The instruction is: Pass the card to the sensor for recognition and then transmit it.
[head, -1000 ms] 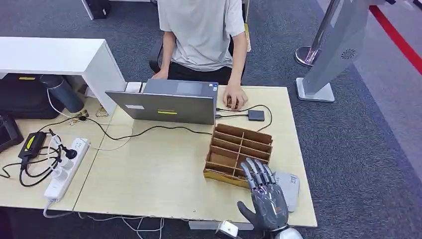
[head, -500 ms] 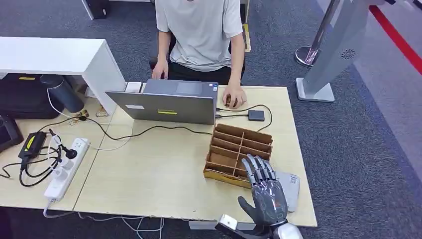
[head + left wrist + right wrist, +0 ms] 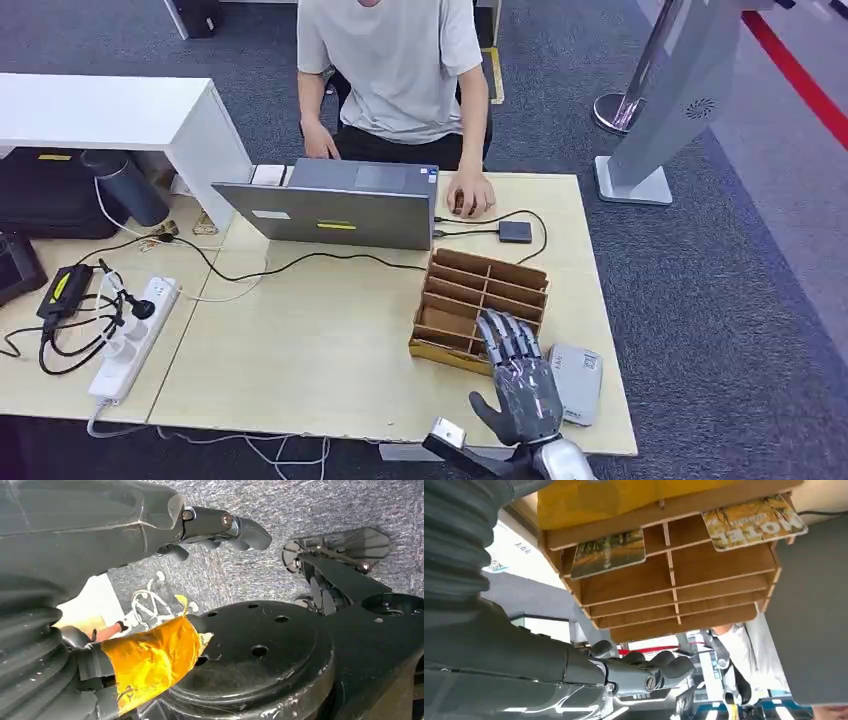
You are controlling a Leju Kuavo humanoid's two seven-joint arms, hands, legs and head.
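In the head view my right hand (image 3: 520, 388) hovers with fingers spread and nothing in it, over the near right corner of the wooden card rack (image 3: 478, 300). A grey flat sensor box (image 3: 579, 396) lies on the table just right of that hand. Seen from the right wrist, the rack (image 3: 674, 575) holds two printed cards, one (image 3: 608, 553) in a front slot and another (image 3: 754, 522) in the neighbouring slot, with my right hand's fingers (image 3: 659, 667) stretched out apart from them. My left hand (image 3: 150, 515) hangs over the carpet and holds nothing.
A person sits behind the table, one hand on a mouse (image 3: 468, 203). An open laptop (image 3: 330, 212) stands at the back, with a small dark box (image 3: 515, 232) and cables beside it. A power strip (image 3: 130, 335) lies at the left. The table's near edge (image 3: 300, 428) runs just below my hand.
My right hand has moved left and a little forward, over the rack's corner, uncovering more of the grey sensor box. The person's other arm has shifted a little.
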